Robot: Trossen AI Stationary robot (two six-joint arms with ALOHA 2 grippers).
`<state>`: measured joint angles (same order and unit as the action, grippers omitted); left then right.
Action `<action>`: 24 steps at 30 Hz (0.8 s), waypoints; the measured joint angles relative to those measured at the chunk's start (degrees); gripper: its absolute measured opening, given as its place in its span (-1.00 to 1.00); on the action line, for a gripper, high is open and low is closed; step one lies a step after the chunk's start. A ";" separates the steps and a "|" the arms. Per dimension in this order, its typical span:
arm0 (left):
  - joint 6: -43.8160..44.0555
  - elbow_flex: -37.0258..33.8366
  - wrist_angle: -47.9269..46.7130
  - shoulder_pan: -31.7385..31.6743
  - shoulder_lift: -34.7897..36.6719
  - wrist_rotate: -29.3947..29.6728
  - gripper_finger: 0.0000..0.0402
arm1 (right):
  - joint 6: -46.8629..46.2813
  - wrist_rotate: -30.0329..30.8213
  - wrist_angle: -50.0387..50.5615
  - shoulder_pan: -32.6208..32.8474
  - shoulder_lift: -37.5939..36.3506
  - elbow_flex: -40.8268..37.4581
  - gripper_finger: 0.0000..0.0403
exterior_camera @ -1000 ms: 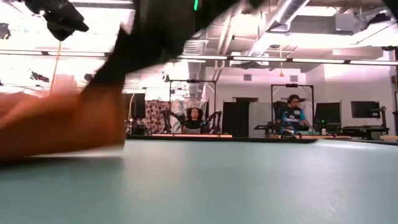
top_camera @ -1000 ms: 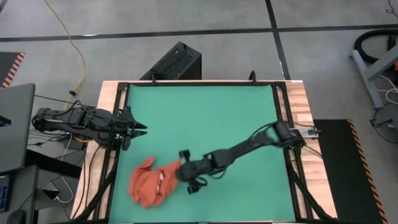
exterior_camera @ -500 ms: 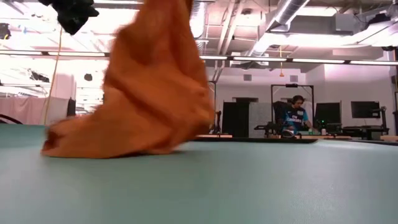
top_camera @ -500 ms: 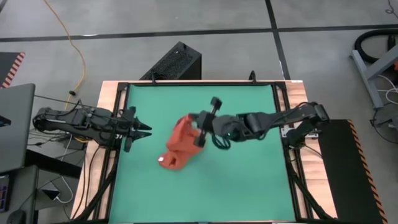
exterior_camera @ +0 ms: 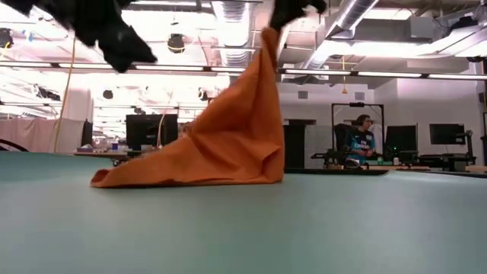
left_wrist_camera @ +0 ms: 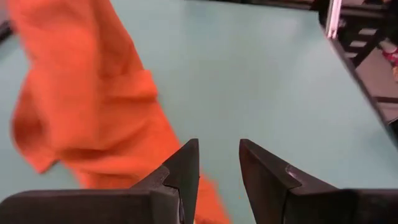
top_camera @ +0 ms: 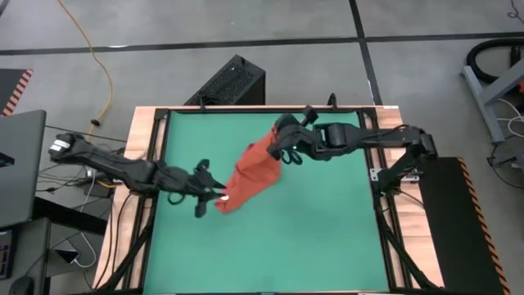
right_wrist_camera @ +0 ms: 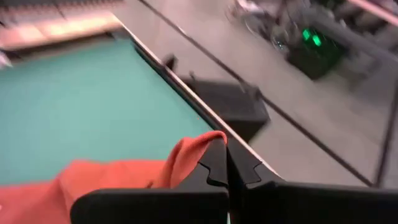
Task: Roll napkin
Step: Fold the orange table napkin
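Observation:
The orange-red napkin (top_camera: 250,174) hangs as a slanted drape from my right gripper (top_camera: 281,149), which is shut on its top end above the table's far middle. Its lower end (exterior_camera: 160,176) rests bunched on the green table mat. In the low view the napkin (exterior_camera: 236,129) forms a tall peak. My left gripper (top_camera: 214,194) is open at the napkin's lower end; in the left wrist view its fingers (left_wrist_camera: 217,167) stand just past the cloth (left_wrist_camera: 87,93). Whether they touch the cloth, I cannot tell. My right gripper pinches the napkin's top end (right_wrist_camera: 198,148) between its two shut fingers, at a bunched corner or fold. That end is lifted well above the table. The cloth hangs slanting down toward the table's left and near side, its lower end on the mat.
The green mat (top_camera: 327,229) is framed by black rails and wooden borders. A black box (top_camera: 229,82) stands beyond the far edge. People sit at desks in the room behind (exterior_camera: 358,141). A laptop (top_camera: 20,164) lies off the left side.
My right gripper has carried the napkin up and toward the table's far right, from a crumpled heap near the near-left to a hanging drape with only its lower end on the mat. My left gripper has gone from the left edge toward the napkin's lower end.

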<state>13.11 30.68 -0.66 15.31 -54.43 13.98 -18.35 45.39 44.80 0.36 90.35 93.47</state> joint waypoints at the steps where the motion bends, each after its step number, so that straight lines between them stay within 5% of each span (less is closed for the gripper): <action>1: 0.03 -1.05 2.92 1.00 -2.08 1.69 -0.49 | -1.44 0.03 2.38 -0.24 0.00 0.00 -0.98; 7: -0.64 -4.05 14.46 4.21 -17.10 11.18 -0.65 | -6.13 -0.06 9.82 0.96 0.08 0.00 -0.98; 14: 0.18 -2.38 15.81 3.49 -33.86 11.56 -0.96 | -7.12 -0.25 10.02 4.26 0.07 0.00 -0.98; 24: 6.09 4.25 -12.90 0.67 -36.20 29.76 -1.00 | -17.70 -0.23 20.63 8.72 0.82 0.02 -0.97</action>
<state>19.20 34.93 -13.57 15.98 -90.63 43.74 -36.05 45.16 65.43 9.07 91.16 93.49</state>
